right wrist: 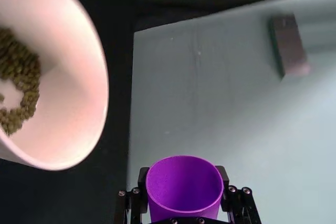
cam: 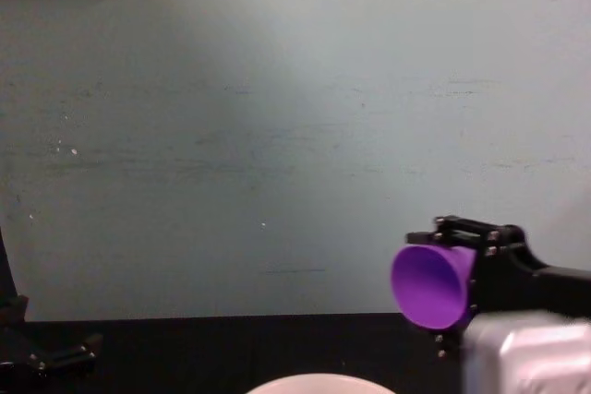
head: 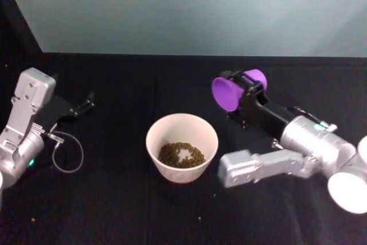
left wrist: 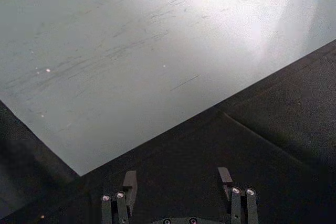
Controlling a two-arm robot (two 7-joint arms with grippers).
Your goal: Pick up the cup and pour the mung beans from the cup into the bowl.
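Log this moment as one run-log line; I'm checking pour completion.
right end effector: shut on cup, tipped sideways, held up | mung beans: in bowl | left end effector: open, parked left

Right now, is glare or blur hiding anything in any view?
Left wrist view: bright glare washes out the upper wall. Right wrist view: the bowl is close and soft, yet its beans read clearly, and the cup looks empty. Head view: evenly lit. Chest view: the right gripper is sharp.

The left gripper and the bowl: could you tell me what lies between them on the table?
In the head view, a thin looped cable by the left gripper, then bare black table up to the bowl.
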